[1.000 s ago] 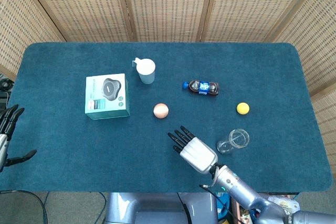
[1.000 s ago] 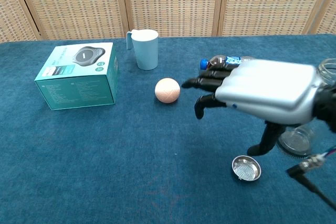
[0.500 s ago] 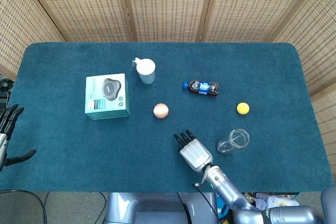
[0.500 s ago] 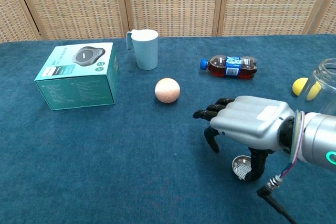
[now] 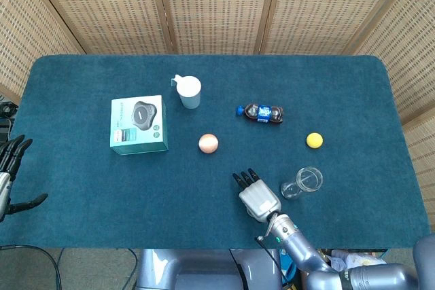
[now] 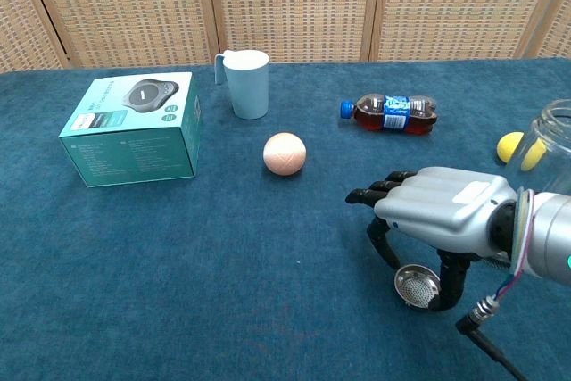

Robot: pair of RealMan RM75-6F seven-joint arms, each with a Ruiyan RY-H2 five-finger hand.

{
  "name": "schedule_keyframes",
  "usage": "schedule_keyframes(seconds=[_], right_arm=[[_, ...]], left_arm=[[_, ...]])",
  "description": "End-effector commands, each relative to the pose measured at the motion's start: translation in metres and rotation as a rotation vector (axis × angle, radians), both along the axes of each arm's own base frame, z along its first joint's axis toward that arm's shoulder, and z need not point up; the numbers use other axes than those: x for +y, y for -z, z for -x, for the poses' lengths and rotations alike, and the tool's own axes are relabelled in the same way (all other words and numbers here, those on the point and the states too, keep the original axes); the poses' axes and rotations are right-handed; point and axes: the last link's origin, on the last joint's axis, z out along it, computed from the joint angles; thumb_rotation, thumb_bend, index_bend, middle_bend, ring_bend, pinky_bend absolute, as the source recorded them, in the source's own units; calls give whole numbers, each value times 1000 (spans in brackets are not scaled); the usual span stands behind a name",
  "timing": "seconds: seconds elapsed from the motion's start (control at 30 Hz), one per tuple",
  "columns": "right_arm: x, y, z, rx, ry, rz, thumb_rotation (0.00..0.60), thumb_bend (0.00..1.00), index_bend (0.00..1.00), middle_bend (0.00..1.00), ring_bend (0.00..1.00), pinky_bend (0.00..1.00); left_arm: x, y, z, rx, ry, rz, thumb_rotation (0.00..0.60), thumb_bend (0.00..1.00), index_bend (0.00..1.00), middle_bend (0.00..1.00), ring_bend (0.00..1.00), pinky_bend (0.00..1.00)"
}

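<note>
The small metal strainer [image 6: 418, 285], judged light, stiff and best pinched at its rim, is seen on the worktop [image 6: 223, 310] under the empty, spread-fingered right hand [image 6: 437, 211].

The glass jar [image 6: 551, 151] is cut off at the chest view's edge.

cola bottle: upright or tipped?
Tipped. The bottle lies on its side on the table, blue cap pointing left in the chest view.
</note>
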Motion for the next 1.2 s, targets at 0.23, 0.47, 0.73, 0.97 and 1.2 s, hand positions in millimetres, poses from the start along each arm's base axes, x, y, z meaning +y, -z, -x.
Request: schedule_keyframes(seconds=[0.23, 0.47, 0.73, 0.97, 1.2], right_arm=[[-3, 3, 8, 0, 7, 1, 600, 394, 546, 0, 0, 0], [-4, 3, 10, 7, 11, 4, 600, 439, 551, 0, 0, 0], [-5, 4, 15, 15, 21, 0, 600, 456, 570, 0, 0, 0], [-6, 4, 18, 11, 25, 0, 600, 506, 625, 0, 0, 0], [-6, 5, 20, 8, 29, -10, 600, 569, 649, 0, 0, 0]], left_arm=[[0, 1, 0, 3, -2, 0, 600, 107, 0, 0, 0, 0], [1, 1, 0, 3, -3, 0, 600, 107, 0, 0, 0, 0], [1, 1, 0, 4, -4, 1, 600, 107, 0, 0, 0, 0], [1, 2, 0, 7, -5, 2, 600, 107, 0, 0, 0, 0], [2, 3, 0, 11, -7, 4, 600, 107, 0, 0, 0, 0]])
